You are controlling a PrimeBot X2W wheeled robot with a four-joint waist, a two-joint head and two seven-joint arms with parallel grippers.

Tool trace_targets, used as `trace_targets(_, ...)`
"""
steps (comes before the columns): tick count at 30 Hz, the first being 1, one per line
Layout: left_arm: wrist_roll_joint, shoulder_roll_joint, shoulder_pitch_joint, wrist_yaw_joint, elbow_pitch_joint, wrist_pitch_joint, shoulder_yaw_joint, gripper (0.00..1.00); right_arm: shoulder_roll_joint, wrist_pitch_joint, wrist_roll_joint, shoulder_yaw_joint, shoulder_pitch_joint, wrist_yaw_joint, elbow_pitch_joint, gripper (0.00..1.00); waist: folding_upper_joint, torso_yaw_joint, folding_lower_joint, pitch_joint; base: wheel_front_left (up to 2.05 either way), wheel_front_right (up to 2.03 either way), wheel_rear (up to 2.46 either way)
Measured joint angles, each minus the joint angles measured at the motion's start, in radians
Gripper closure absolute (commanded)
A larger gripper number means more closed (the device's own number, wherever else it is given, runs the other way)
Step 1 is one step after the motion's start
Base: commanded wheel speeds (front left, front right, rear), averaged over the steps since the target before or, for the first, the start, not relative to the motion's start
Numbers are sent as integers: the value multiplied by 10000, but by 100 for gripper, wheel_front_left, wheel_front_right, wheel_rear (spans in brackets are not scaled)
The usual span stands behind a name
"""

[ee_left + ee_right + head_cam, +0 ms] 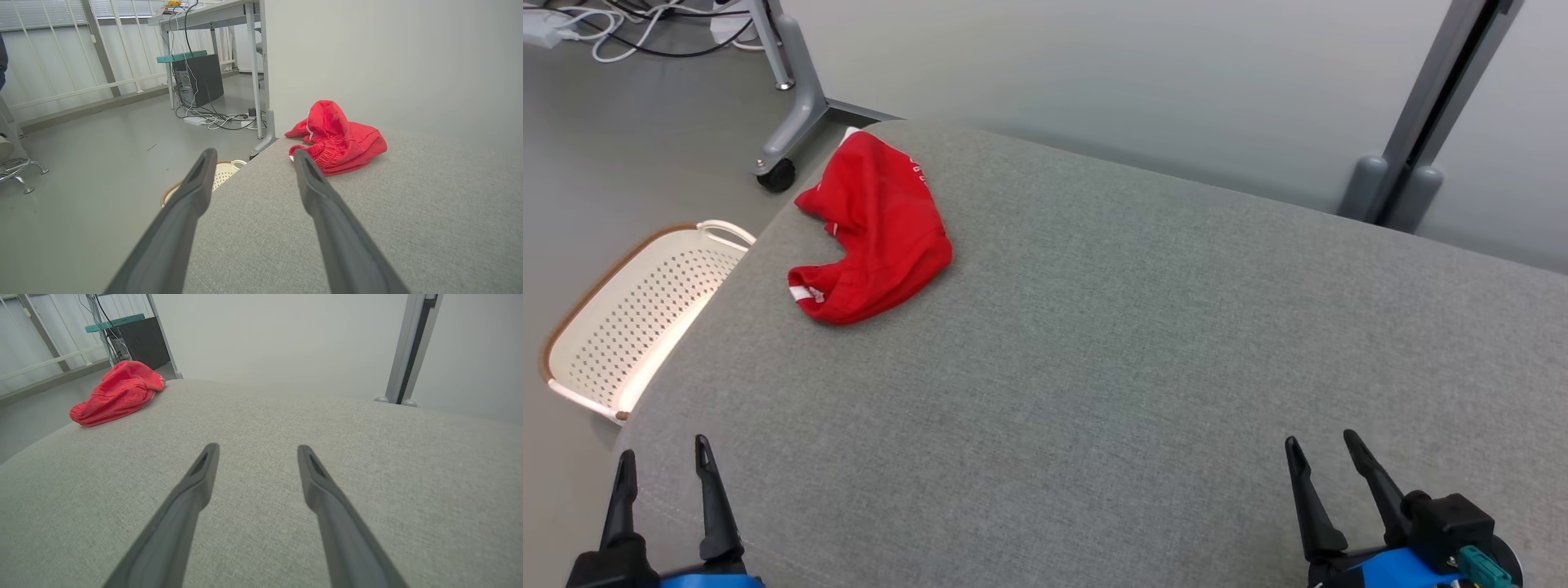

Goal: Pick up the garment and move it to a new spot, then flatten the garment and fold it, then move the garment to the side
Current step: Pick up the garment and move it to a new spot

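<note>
A crumpled red garment with white trim lies bunched near the far left corner of the grey fabric surface. From the left wrist the garment appears ahead and slightly right; from the right wrist the garment sits far off at the upper left. My left gripper stands open at the near left edge, well short of the garment, nothing between its fingers. My right gripper is open at the near right, far from the garment, also holding nothing.
A cream perforated basket stands on the floor beside the surface's left edge. A grey wheeled stand leg is behind the garment, with cables on the floor. A grey post rises at the back right.
</note>
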Motion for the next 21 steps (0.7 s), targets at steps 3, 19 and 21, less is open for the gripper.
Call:
trace_targets(3,-12,42,-165,-10,35,0,36,0,0,12,-100,-65,-31,0,-40,0,0,-134,-1,80,0,0,0)
trace_targets(19,-276,1626,-4589,-173,1440,50,568,0,-872,694,-453,-571,-916,0,-1833,0,2,-2072,1,2368,0,0,0)
trace_targets(21,-347,1885,-5478,-174,1781,90,633,0,-1024,761,-453,-761,-1044,0,-2199,0,2,-2365,4,2824,0,0,0)
